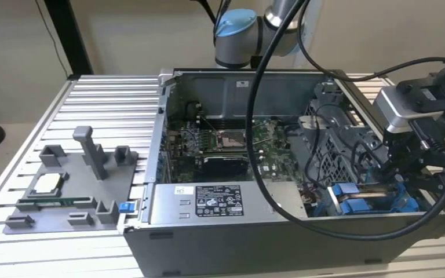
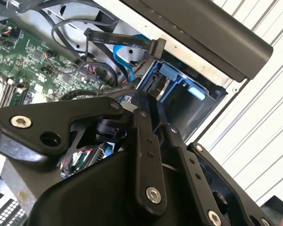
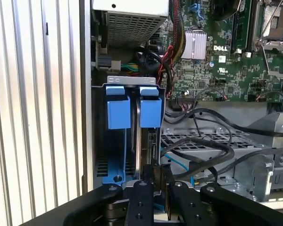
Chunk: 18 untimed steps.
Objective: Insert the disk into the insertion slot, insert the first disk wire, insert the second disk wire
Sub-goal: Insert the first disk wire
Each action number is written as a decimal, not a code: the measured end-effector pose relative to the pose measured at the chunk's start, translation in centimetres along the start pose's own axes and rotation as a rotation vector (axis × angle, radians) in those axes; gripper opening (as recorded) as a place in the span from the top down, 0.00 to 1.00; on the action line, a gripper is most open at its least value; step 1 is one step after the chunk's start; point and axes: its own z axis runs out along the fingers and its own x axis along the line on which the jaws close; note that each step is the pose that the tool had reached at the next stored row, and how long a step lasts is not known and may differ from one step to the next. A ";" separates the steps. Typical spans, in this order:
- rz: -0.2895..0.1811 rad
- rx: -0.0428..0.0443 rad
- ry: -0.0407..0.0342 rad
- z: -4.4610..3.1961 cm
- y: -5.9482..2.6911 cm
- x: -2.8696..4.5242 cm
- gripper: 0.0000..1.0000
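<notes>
The disk stands in its blue carrier inside the insertion slot, its blue tab level with the neighbouring carrier's tab. In the exterior view the disk sits low at the case's right corner. My gripper is at the disk's connector end, fingers drawn to a narrow gap. A blue disk wire ends right at them. In the second wrist view the gripper reaches beside the blue carrier, the blue wire curves down to it, and a black flat wire hangs loose above.
The open computer case holds a motherboard and a grey power-supply box. Black cables crowd the drive cage beside my gripper. A grey fixture tray with upright posts lies on the slatted table at the exterior view's left.
</notes>
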 end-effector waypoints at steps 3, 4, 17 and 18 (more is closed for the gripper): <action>0.000 0.0001 0.0000 0.00 0.00 0.00 1.00; 0.000 0.0000 0.0000 0.00 0.00 0.00 1.00; -0.001 0.0000 0.0073 0.43 -0.19 -0.70 1.00; -0.001 0.0001 0.0109 0.54 -0.22 -0.67 1.00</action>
